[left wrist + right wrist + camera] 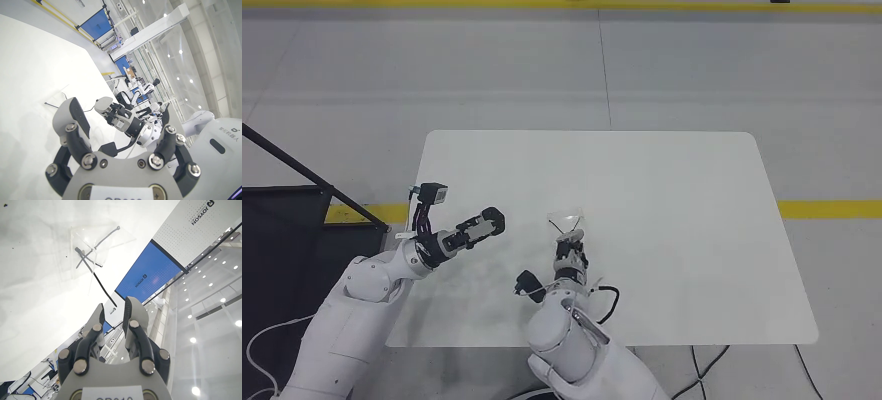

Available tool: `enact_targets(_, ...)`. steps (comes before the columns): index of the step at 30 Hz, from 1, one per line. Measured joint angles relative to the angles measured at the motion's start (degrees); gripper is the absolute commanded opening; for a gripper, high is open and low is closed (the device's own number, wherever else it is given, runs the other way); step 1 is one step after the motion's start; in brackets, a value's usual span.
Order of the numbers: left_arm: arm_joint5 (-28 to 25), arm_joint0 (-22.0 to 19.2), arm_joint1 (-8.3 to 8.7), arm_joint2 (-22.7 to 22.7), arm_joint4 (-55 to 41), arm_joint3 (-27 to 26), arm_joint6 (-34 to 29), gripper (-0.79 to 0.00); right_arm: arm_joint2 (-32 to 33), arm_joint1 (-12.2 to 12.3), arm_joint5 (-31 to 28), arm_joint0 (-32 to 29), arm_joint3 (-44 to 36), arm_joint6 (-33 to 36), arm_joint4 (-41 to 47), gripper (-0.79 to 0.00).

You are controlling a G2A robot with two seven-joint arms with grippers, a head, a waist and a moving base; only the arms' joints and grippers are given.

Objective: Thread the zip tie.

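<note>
left gripper (121,103): spread wide, empty, parked aside.
right gripper (115,301): parted, tips flanking zip tie (100,283) tail, still opening.
clear stand (90,236): props the zip tie up.

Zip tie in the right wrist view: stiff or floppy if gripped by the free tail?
Probably springy, not limp: the tail of the zip tie juts straight out of the clear holder without sagging. It looks thin, so likely light and apt to bend sideways if pushed. The clear holder also looks slight; pulling may drag it across the table.
</note>
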Motion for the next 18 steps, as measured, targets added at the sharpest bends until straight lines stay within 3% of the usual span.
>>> enact_targets(2, 0.0, 0.0, 0.00, 0.0, 0.0, 0.0, 0.0, 0.000, 1.1, 0.2, 0.8, -1.4, -2.5, -0.5, -0.4, 0.000)
enact_targets(6, 0.0, 0.0, 0.00, 0.0, 0.0, 0.0, 0.0, 0.000, 4.2, 1.0, 5.6, -5.4, -9.5, -2.1, -1.1, 0.000)
enact_targets(11, 0.0, 0.0, 0.00, 0.0, 0.0, 0.0, 0.0, 0.000, 9.3, 2.5, 15.7, -13.2, -20.2, -7.1, 0.1, 0.000)
enact_targets(18, 0.0, 0.0, 0.00, 0.0, 0.0, 0.0, 0.0, 0.000, 20.3, 4.4, 30.5, -24.2, -31.5, -24.9, 13.7, 0.000)
